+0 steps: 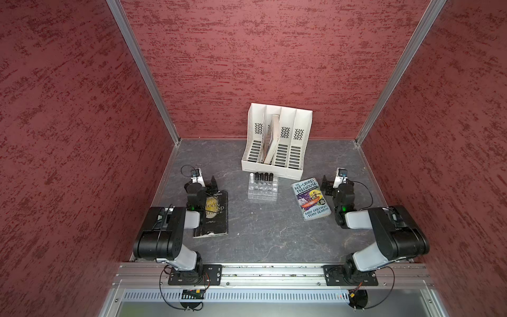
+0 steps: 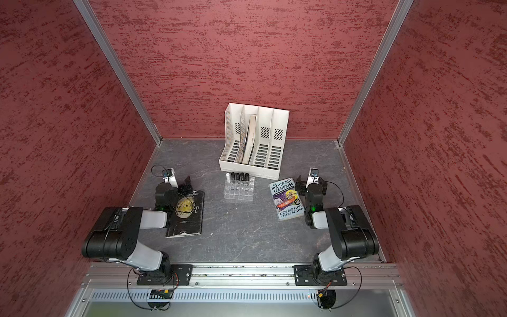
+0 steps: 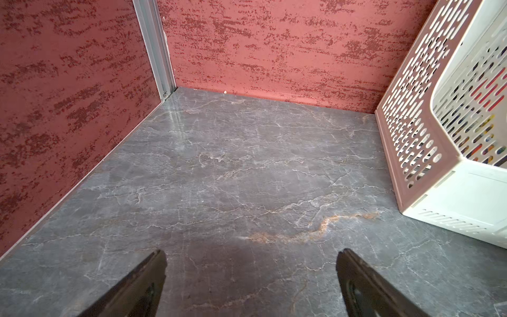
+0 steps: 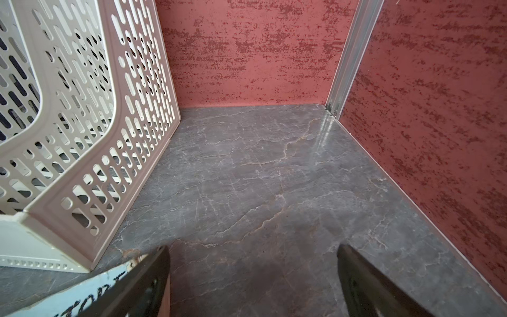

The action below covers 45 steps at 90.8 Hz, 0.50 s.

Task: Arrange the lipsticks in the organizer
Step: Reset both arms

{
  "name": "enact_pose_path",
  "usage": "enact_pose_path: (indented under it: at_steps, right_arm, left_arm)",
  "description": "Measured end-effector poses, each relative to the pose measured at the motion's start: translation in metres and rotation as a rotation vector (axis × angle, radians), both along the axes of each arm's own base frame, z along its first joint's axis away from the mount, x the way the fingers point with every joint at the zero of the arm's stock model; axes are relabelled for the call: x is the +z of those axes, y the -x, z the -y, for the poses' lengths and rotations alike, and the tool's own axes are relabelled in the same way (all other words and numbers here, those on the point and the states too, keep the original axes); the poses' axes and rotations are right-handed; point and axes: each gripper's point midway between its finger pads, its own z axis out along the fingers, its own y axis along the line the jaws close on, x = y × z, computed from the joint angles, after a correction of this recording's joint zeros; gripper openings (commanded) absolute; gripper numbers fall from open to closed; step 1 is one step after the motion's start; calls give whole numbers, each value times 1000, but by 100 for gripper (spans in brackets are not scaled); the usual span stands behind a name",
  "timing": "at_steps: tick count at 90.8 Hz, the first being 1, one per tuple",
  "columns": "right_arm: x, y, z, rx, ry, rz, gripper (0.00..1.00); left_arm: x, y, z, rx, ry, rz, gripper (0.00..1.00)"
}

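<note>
Lipsticks stand in organizer, well apart from all fingers.

The setting is a laboratory robot test cell, not a home or an office. Red textured wall panels enclose the work area on three sides and meet at bare aluminium corner posts. The cell floor is a grey stone-patterned tabletop. The left arm and the right arm are bolted through black base plates to an aluminium extrusion rail along the near edge. A perforated metal strip runs just outside this rail.
</note>
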Motion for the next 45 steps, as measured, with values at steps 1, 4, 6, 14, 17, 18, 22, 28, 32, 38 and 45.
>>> enact_pose_path:
  at_steps: [1,4,6,14,17,18,22,28,32,38,45]
  right_arm:
    - [0,0,0,0,-1,-1,99]
    - [-1,0,1,-1,-4,-3,99]
    - [-1,0,1,-2,-5,-5,99]
    - [-2,0,1,-2,-8,-7,99]
    - [-2,0,1,-1,-9,-8,99]
    - [-2,0,1,-1,-9,-9,99]
    - [-3,1,1,1,-11,-10,99]
    - [-3,1,0,2,-13,-10,99]
    - [-3,1,0,2,-13,-10,99]
    - [-3,1,0,2,-13,-10,99]
    - [-3,1,0,2,-13,-10,99]
  left_arm:
    - [0,0,0,0,0,0,100]
    - [0,0,0,0,0,0,100]
    - [0,0,0,0,0,0,100]
    - [0,0,0,0,0,0,100]
    - [0,0,0,0,0,0,100]
    - [0,0,0,0,0,0,100]
    - [0,0,0,0,0,0,100]
    - [0,0,0,0,0,0,100]
    - [0,0,0,0,0,0,100]
    - [0,0,0,0,0,0,100]
    - [0,0,0,-1,0,0,100]
